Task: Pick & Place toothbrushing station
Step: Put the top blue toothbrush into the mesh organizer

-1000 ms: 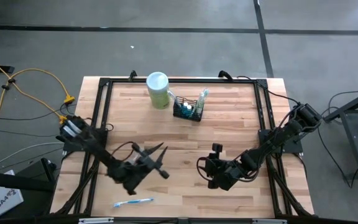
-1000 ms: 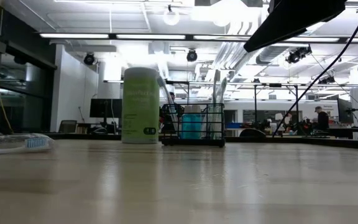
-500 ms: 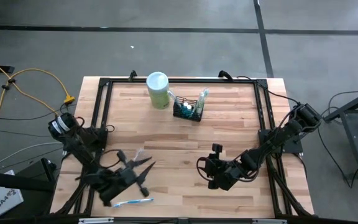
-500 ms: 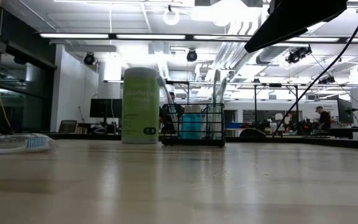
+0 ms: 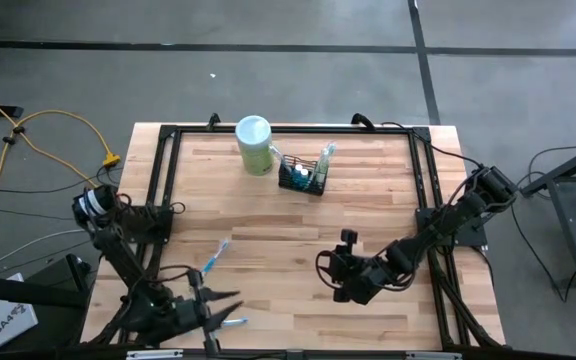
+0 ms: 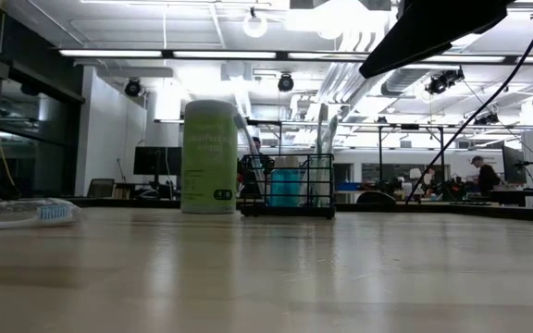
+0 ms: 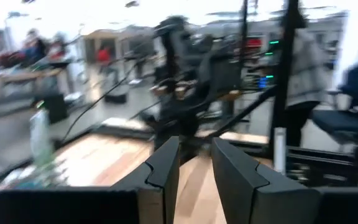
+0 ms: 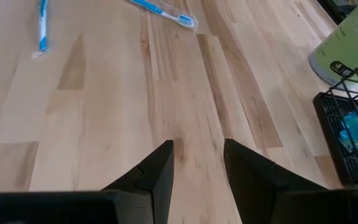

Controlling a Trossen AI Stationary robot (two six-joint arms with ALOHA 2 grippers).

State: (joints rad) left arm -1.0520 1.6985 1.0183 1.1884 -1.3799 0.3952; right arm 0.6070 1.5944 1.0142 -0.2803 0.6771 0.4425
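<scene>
1. High view: black wire-mesh caddy upright at the far edge of the table, touching or just beside a pale green canister with a white lid. Inside the caddy, blue and pale green items, too small to name. Left gripper at the near left corner, well apart from the caddy, fingers spread and empty. One blue toothbrush just beyond that gripper, a second beside its tips. Right gripper near the table's middle, nearer the caddy, holding nothing.

2. Low view: caddy standing right of the canister, a blue item and upright slim pieces inside. Toothbrush lying at the left edge.

3. Left wrist view: fingers parted, nothing between them; scene beyond blurred.

4. Right wrist view: fingers parted over bare wood, empty. Caddy ahead and to one side, blue item in a compartment, canister against it. Two toothbrushes farther ahead.
</scene>
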